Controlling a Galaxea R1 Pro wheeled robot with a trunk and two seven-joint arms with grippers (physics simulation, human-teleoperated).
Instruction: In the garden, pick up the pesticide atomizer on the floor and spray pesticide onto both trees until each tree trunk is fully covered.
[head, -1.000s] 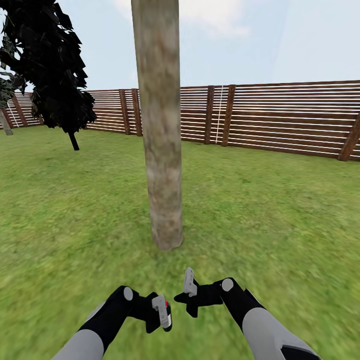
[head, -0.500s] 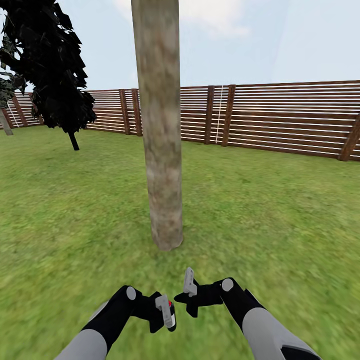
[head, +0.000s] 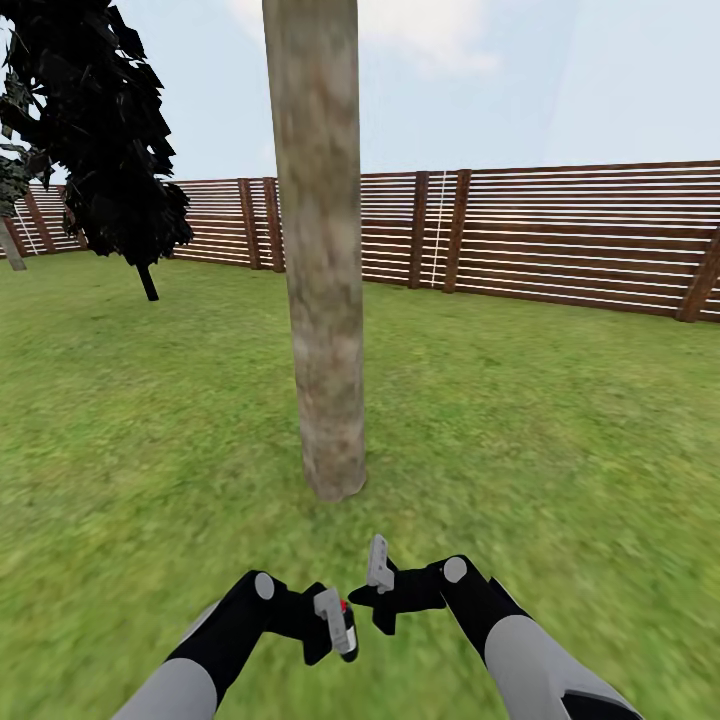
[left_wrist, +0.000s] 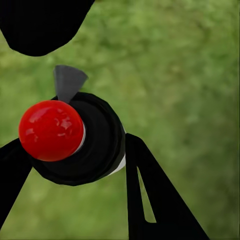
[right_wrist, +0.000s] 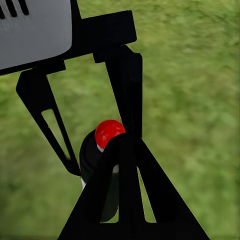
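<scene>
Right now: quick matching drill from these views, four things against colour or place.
Things:
1. atomizer
2. tree trunk
3. fence
4. dark conifer

Descriptions:
A. brown horizontal slats behind the lawn
B. black body, red cap, between the left gripper's fingers
C. mottled grey-brown, straight ahead
D. far left, by the fence

Pairs: 1-B, 2-C, 3-A, 4-D

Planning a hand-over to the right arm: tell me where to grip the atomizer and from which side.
Grip the atomizer's round black body below the red cap, coming from its open side, because the left gripper's fingers flank it and the grey nozzle sits beside the cap.
</scene>
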